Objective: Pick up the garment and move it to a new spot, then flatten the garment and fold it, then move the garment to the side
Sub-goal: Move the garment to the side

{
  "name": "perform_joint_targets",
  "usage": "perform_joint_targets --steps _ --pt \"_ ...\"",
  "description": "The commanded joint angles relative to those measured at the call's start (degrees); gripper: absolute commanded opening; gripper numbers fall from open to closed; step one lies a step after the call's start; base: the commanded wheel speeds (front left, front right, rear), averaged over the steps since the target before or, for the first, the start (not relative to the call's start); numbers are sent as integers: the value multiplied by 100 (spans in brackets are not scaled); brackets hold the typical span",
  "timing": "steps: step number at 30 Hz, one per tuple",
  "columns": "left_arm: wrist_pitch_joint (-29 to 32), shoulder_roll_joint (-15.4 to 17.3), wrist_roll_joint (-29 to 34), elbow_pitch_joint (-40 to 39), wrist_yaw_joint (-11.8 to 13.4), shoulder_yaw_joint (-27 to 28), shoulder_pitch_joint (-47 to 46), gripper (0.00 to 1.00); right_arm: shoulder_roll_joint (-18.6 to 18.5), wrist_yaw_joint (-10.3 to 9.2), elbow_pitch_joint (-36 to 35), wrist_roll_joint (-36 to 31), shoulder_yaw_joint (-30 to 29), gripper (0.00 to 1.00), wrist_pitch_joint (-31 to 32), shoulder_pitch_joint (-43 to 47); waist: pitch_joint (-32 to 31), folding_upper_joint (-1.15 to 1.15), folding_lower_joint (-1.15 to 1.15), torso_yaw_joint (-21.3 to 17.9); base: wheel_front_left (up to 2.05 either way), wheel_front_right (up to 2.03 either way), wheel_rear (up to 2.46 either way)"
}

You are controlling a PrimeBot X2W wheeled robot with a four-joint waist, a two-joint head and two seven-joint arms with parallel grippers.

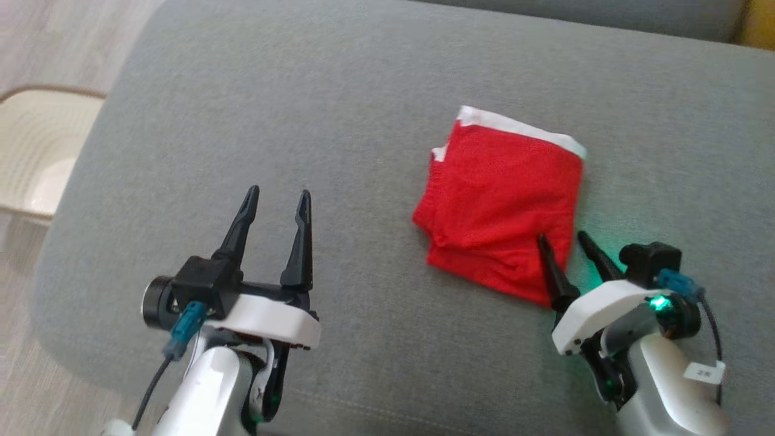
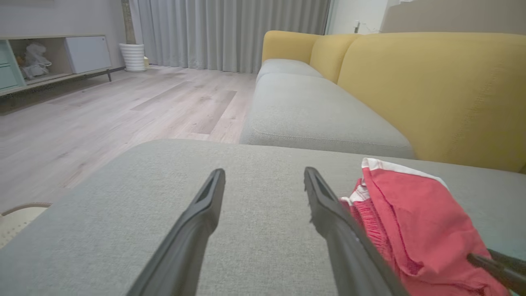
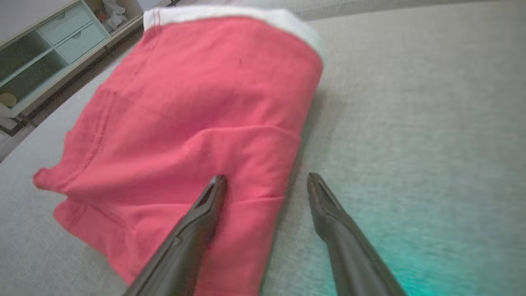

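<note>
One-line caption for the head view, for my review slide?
Folded red garment lies on the grey cushion; open right gripper straddles its near edge, open left gripper apart.

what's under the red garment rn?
The folded red garment lies flat on the grey sofa cushion; cushion shows all around it. A white band peeks out at its far edge. Anything between its layers or beneath it is covered.

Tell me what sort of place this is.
Most likely a home living room: a sofa with grey seats and yellow backs, floor-length grey curtains, and a low cabinet on a pale wood floor.
</note>
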Motion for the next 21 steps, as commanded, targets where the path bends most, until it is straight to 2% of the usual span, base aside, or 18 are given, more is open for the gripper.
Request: perform_joint_targets --steps 1,5,7,14,21 --pt "-68 -5 74 -223 -33 275 -251 100 83 37 6 109 208 100 -97 -203 143 0 -1 149 0 0 0" --pt "-68 -50 116 -281 -64 380 -215 100 101 37 249 253 346 98 -88 -281 171 0 -1 98 0 0 0" --pt "-69 -71 140 -315 -89 459 -172 100 107 37 358 341 508 0 -41 -336 183 0 -1 1 0 0 0" --pt "-69 -123 271 -336 -209 612 -83 100 64 37 457 452 890 0 -186 -499 193 0 -1 -436 0 0 0" --pt "-69 -59 369 -426 -258 846 28 100 -197 37 123 451 1460 0 -241 -460 234 0 -1 -1409 0 0 0"
